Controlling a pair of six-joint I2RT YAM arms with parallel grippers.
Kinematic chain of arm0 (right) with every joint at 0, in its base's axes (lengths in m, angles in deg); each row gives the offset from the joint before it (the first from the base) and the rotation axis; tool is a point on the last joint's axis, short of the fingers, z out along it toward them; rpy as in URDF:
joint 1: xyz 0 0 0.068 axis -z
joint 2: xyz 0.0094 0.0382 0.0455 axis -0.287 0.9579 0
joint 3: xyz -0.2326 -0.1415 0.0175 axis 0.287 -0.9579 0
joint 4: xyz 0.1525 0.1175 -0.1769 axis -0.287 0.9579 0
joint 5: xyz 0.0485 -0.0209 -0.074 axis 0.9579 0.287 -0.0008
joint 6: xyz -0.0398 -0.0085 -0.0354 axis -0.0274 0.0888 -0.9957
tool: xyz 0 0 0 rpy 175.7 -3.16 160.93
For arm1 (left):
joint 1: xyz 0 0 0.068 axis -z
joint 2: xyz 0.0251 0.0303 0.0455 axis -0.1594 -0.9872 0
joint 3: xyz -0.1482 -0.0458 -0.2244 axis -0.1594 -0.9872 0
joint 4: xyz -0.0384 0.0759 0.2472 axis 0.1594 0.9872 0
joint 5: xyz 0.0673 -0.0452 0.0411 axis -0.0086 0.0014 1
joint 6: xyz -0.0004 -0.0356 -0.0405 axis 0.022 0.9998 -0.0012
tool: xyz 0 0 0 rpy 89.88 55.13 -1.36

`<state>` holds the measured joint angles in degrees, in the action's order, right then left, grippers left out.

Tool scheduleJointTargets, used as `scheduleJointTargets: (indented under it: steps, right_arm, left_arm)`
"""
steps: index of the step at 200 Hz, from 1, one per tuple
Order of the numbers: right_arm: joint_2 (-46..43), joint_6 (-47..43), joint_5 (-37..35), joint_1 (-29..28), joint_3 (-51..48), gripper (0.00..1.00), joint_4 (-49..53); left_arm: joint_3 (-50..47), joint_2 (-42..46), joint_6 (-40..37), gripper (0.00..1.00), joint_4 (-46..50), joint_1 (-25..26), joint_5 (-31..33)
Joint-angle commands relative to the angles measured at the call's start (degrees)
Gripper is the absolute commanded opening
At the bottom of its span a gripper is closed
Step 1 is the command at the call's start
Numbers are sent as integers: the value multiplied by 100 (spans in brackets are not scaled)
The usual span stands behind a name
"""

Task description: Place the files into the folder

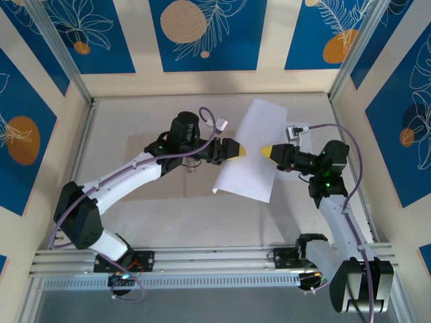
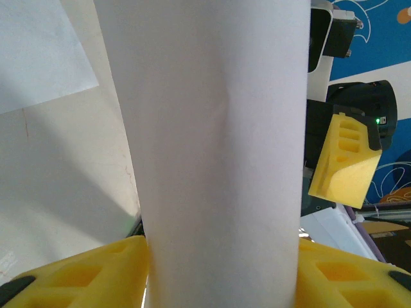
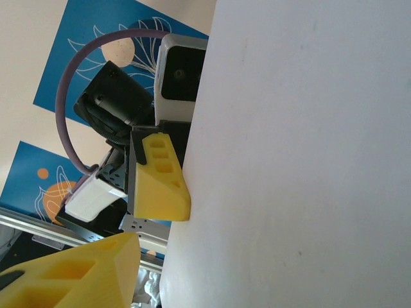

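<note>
Sheet (image 1: 252,121) sits mid-table (image 1: 128,121), long axis running near-left to far-right, with bare surface open off its near and far ends. Left gripper (image 1: 240,150) at the sheet's left edge, fingers (image 2: 83,273) part open, sheet filling the gap. Right gripper (image 1: 265,151) at the sheet's right edge, one finger (image 3: 70,269) seen; part open

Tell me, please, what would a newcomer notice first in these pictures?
The eye goes first to the white sheet tilted up over the middle of the table. The left gripper is at its left edge and the right gripper at its right, their yellow tips facing each other. Next come the blue wall panels with orange circles and white leaf outlines. In the left wrist view, a second sheet lies flat behind.
</note>
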<state>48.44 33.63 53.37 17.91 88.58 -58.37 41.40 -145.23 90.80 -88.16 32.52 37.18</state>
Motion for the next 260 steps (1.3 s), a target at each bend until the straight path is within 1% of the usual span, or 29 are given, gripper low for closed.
scheduleJointTargets:
  steps: [1,76,112,131,174,192,212,229,249,260]
  right_arm:
    - [-57,16,45,-28,151,55,-107]
    - [-61,-11,63,-62,138,47,-98]
    - [-61,-6,54,-70,129,42,-73]
    - [-46,-8,54,-64,135,37,-73]
    - [-33,3,7,-71,142,37,-38]
    - [-22,3,-15,-70,141,36,-38]
    - [-27,18,-29,-77,136,32,-37]
    - [-21,19,-42,-80,155,23,-30]
    - [-21,17,-59,-82,168,22,1]
    - [-27,4,-60,-86,171,20,26]
  left_arm:
    - [-27,200,-145,53,9,-91,43]
    - [-80,236,-123,54,-49,-114,42]
    - [-106,267,-141,54,-52,-110,67]
    - [-115,289,-145,54,-44,-116,96]
    - [-150,351,-167,54,-38,-116,166]
    - [-155,355,-160,54,-55,-116,142]
    - [-182,368,-142,55,-83,-113,148]
    - [-211,359,-101,55,-157,-113,125]
    - [-240,368,-72,55,-227,-115,97]
    - [-255,376,-64,56,-254,-112,80]
